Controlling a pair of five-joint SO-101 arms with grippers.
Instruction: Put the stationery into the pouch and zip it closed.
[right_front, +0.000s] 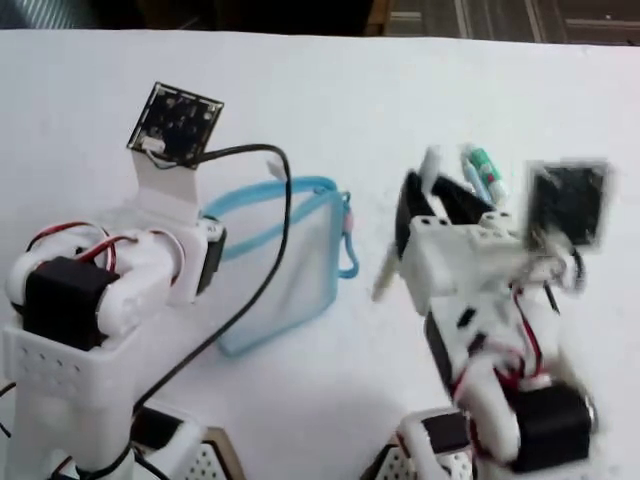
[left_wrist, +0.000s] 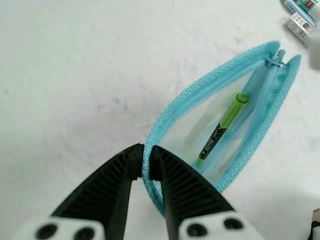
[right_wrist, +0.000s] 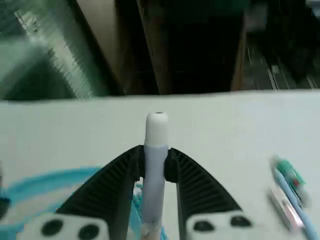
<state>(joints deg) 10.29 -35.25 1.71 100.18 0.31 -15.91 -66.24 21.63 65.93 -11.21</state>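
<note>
A robot test bench: white table, wood furniture behind.

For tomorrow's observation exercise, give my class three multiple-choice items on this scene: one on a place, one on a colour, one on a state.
1. Where is the green pen? A) inside the pouch B) outside, beside it C) in the right jaws
2. What colour is the pouch's zipper? A) red B) light blue C) black
3. How are the left jaws? A) wide open B) shut on the zipper edge C) shut on a pen
Answers: 1 A, it lies between the clear pouch walls; 2 B, light blue teeth ring the opening; 3 B, both jaws pinch the zipper tape.
</note>
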